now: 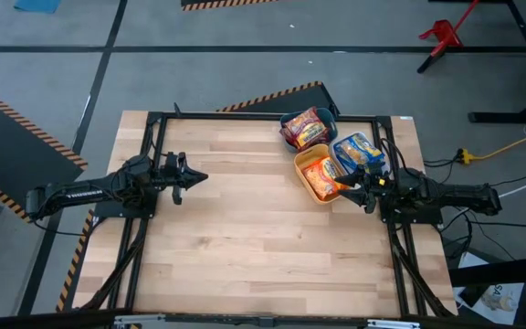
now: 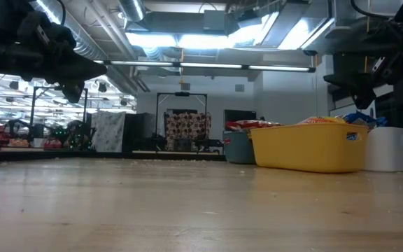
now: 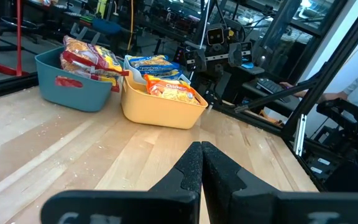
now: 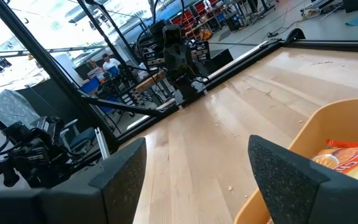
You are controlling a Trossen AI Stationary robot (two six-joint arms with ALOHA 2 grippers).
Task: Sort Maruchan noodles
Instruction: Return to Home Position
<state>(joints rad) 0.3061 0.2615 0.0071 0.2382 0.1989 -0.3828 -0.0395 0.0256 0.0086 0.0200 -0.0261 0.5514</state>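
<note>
Status, high view: no loose packet shows on the table [image 1: 245,256], so sorting reads as complete, with only the parking of the arms left. Red noodle packs [image 1: 305,128], orange noodle packs [image 1: 320,177] and blue noodle packs [image 1: 357,150] each lie in a separate bin. The right gripper [image 1: 343,190] hangs just beside the orange lot. The left gripper [image 1: 194,176] sits well apart from all three lots, with bare boards between.

Low view: the yellow bin [image 2: 306,150] stands touching or just beside the white bin [image 2: 390,148]. Both arms are held above the board. Packet tops peek over the rims, though colours are hard to tell apart from here.

Left wrist view: fingers pressed together, holding nothing. The teal bin [image 3: 73,93] with the red packs, and the yellow bin next to it, stand ahead of the fingertips, well apart.

Right wrist view: fingers spread wide, nothing between them. The yellow bin's rim lies just beside one finger, an orange pack inside it.
</note>
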